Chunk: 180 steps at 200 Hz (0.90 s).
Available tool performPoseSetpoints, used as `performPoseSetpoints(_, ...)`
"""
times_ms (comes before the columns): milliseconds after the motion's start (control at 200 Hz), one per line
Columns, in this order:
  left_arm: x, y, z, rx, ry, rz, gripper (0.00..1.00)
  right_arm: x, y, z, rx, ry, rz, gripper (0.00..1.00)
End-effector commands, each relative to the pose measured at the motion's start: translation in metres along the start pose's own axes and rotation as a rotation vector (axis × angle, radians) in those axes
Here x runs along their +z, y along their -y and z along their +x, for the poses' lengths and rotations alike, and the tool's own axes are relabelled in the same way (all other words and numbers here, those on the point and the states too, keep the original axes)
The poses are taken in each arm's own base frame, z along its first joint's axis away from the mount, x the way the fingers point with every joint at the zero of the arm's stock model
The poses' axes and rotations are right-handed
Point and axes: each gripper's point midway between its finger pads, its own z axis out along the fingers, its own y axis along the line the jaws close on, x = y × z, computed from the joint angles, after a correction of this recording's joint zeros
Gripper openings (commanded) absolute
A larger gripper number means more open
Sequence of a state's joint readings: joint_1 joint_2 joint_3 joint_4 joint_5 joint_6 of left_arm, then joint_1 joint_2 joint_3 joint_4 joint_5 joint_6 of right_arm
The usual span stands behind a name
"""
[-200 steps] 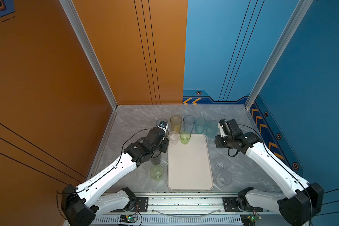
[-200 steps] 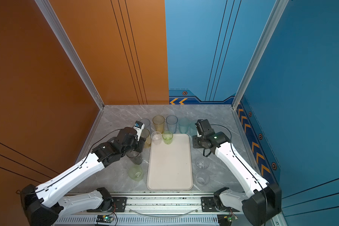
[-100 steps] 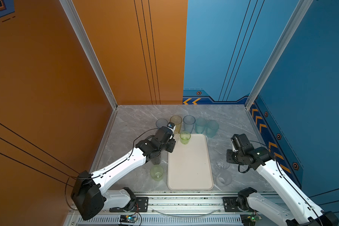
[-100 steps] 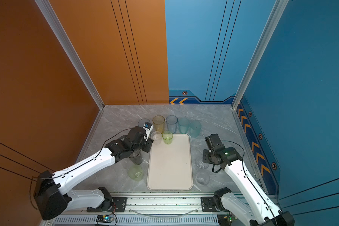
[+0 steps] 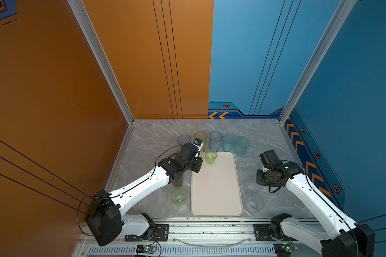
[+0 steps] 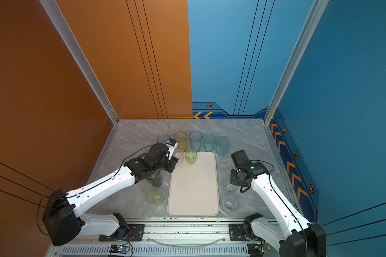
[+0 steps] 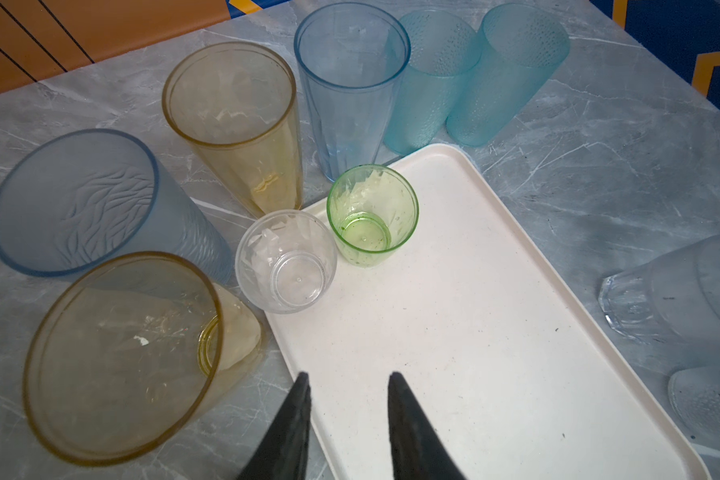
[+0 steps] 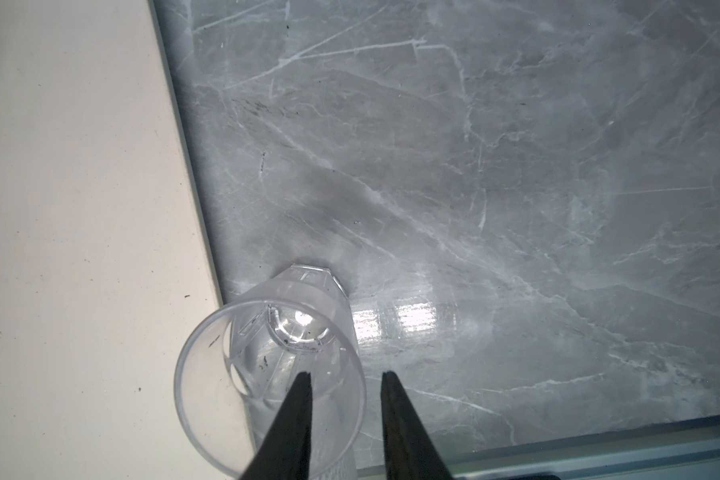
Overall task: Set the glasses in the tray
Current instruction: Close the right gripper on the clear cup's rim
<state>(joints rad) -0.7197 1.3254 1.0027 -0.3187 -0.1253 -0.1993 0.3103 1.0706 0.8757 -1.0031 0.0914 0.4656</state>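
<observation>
"While the right gripper hangs off the tray's right edge, has it got anything?"

"Nothing gripped. Its fingers stand apart, one inside the rim of a clear tumbler and one outside, with the wall between them unpinched. That tumbler stands upright on the tabletop, just beside the tray's right edge. A second clear tumbler stands off the same edge, nearer the tray's near corner."

"And the left gripper?"

"Spread apart and empty, over the tray's far left part. Ahead of it a short green tumbler stands inside the tray near the far left corner. A short clear tumbler sits right at that corner — inside or on the rim, I cannot tell."

"What crowds the tray?"

"Beyond its far end stands a row: a frosted blue-grey tumbler, a yellow tumbler, a pale blue tumbler, a teal tumbler and a second teal tumbler. Off its left edge there are three — a second yellow tumbler close to the far corner, a smoky grey tumbler partly under the left arm, and a tall green tumbler."
</observation>
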Motion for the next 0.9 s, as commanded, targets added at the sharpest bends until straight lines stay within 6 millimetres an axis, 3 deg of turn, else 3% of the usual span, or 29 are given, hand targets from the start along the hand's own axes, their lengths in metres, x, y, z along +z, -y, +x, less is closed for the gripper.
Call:
performPoseSetpoints(0,0.001,0.0,-0.006,0.003,0.01,0.022,0.33,0.005,0.012,0.005,0.018,-0.025,0.053,0.28)
performPoseSetpoints(896,0.003,-0.008,-0.005,-0.016,0.009,0.019,0.33,0.024,0.001,0.012,-0.016,-0.128,0.019,0.21)
